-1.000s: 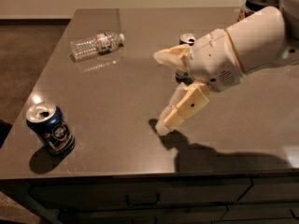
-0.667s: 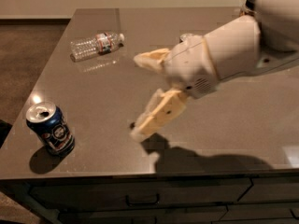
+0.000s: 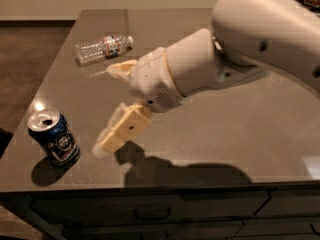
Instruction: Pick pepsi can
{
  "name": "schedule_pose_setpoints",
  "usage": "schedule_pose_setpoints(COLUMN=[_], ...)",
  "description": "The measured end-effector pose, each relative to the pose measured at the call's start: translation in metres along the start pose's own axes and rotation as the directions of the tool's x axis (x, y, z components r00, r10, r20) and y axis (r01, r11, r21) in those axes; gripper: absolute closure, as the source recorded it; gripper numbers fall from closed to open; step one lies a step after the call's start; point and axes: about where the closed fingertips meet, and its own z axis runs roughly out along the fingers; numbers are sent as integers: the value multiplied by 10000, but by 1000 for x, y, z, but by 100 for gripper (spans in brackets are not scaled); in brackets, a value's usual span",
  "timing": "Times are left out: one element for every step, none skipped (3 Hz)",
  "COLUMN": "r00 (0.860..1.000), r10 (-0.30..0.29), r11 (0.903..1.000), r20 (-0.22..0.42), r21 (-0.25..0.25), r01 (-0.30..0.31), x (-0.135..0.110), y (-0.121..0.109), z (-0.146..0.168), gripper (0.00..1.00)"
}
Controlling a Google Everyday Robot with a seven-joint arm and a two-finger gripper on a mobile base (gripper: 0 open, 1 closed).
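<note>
Your gripper (image 3: 104, 109) hangs over the front-left part of the worktop (image 3: 240, 129). Its two tan fingers (image 3: 125, 129) are spread wide apart with nothing between them. The arm (image 3: 260, 39) reaches in from the back-right corner, and its shadow falls along the front edge. The can (image 3: 54, 136) stands upright near the front-left corner, close to the left edge. Its silver top shows a dark opening, and its dark-blue side bears a round logo. You see the can just left of the lower finger, apart from it and not touching. A bottle (image 3: 102, 48) lies on its side near the left edge, toward the back and well apart from the can. The upper finger's tip sits just in front of the bottle in your view. Below the front edge runs a drawer front (image 3: 210, 206) with a handle (image 3: 152, 214).
</note>
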Motion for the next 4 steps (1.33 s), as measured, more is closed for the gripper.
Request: schedule_pose_setpoints(r00=[10000,9999,9998,9997], r10=[-2,92,167,226], r11=[10000,9985,9957,9925], r20=[-54,-106,-129,-111], r21=[-83,-541,-907,-1202], r01=[1,-98,-178,-238], x=[-13,-23,-25,-27], y=[-1,1,2,2], z=[27,65,86,103], gripper=[0,0,0,0])
